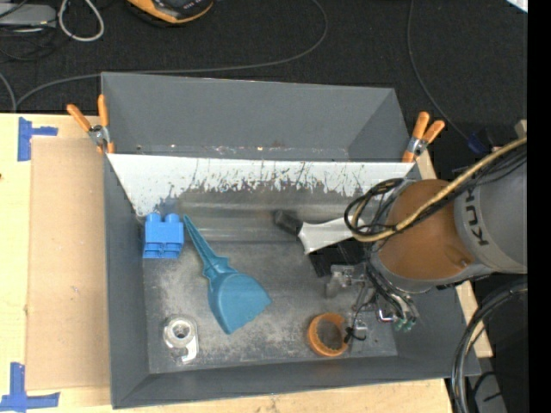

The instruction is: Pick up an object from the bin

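Camera view: bin (122, 274) holds blue scoop (232, 298), blue block (163, 236); gripper (355, 330) at orange ring (324, 335).

Grey arm (501, 222) with orange wrist cover (422, 243) and black cables (368, 212).

One each: blue brick (163, 236), blue scoop (231, 299), orange ring (315, 339), clear tape roll, white tool (323, 231).

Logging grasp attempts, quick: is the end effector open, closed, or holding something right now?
End effector: cannot be told; it sits low at the right rim of the orange ring, lower right of the bin.
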Controlling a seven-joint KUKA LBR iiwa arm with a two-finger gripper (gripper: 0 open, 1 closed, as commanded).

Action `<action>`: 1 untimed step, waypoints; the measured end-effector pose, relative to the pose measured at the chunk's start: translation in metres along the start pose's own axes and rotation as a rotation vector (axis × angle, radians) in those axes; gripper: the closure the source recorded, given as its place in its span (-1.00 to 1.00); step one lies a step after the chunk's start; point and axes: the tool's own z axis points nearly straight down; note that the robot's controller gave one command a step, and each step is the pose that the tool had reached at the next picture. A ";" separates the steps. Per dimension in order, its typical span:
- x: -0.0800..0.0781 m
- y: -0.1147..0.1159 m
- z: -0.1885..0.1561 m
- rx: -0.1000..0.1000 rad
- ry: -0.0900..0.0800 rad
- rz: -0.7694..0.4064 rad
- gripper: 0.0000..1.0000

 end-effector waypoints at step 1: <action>-0.003 -0.008 0.001 -0.003 -0.008 0.007 -1.00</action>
